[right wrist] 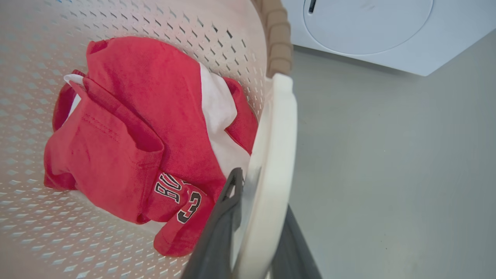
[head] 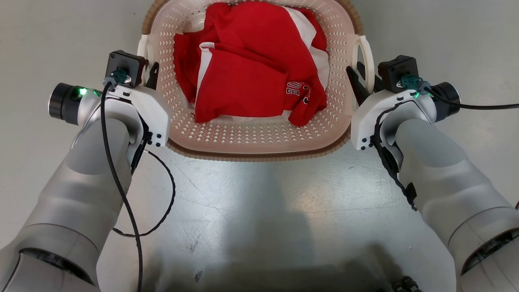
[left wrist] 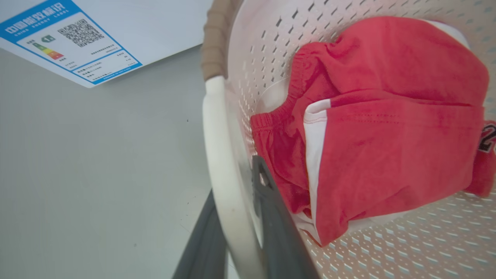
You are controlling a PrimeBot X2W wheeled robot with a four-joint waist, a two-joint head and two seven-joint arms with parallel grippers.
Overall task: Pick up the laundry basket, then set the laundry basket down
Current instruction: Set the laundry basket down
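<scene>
- Gripping from both sides so the load should lift level: left end effector [head: 152, 71] closed on the left loop handle [left wrist: 221, 155], right end effector [head: 357, 73] closed on the right loop handle [right wrist: 271, 147]; each has one finger inside, one outside.
- Laundry basket [head: 259, 140]: one, between the arms, over the floor [head: 259, 194]; resting or raised, cannot tell.
- Red-and-white clothing [head: 251, 69] inside: piece count unclear.
- Washing machine [right wrist: 368, 31]: one, far side.

Clothes [head: 251, 73] lie in the laundry basket [head: 259, 138], before the washing machine [right wrist: 368, 27].
</scene>
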